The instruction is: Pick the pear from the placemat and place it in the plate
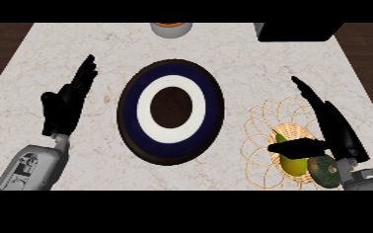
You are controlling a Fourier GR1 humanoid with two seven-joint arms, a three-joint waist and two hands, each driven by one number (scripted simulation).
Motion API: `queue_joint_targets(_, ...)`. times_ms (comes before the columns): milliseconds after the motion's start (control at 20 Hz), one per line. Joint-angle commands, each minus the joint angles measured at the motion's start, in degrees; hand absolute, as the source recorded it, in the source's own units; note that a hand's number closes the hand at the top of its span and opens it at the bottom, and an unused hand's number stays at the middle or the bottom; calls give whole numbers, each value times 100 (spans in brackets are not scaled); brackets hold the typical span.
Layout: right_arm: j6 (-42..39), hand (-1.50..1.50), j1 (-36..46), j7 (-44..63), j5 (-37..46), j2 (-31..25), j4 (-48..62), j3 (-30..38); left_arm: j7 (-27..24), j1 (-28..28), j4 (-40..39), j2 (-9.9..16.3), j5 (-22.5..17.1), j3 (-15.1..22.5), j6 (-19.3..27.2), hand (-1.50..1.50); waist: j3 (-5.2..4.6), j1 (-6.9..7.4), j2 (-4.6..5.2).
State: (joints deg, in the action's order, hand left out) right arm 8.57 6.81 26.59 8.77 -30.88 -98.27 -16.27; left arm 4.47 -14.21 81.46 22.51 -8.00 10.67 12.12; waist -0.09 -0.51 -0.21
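The right hand (pixel 331 128) is being held over the pear (pixel 293 162), fingers straight and apart, thumb laid across the fruit; no clamp is being made yet. The left hand (pixel 67 101) is being rested open, left of the plate (pixel 131 103). Right of the plate, the pear is being kept on the mat (pixel 264 123), seemingly for pickup. Its upper middle is being hidden by the thumb.

One plate (pixel 172 150), one pear (pixel 293 164), one placemat (pixel 264 128), two robot hands (pixel 67 103) (pixel 331 128).
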Motion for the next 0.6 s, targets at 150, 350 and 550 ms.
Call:
queue_joint_targets(150, -1920, -150, 683, 1910, -784, -1118, -394, 138, -67, -146, -164, -159, 64, -50, 25, 0, -5, 34, 25)
queue_joint_targets(350, -2714, -150, 972, 2393, -1447, -1360, -217, 419, 46, -87, -28, -254, 187, 31, 37, 0, 5, 90, 25)
queue_joint_targets(550, -3102, -150, 977, 2361, -1407, -1168, 417, 310, 263, -171, 99, -333, 273, 62, -29, 0, 10, 105, 29)
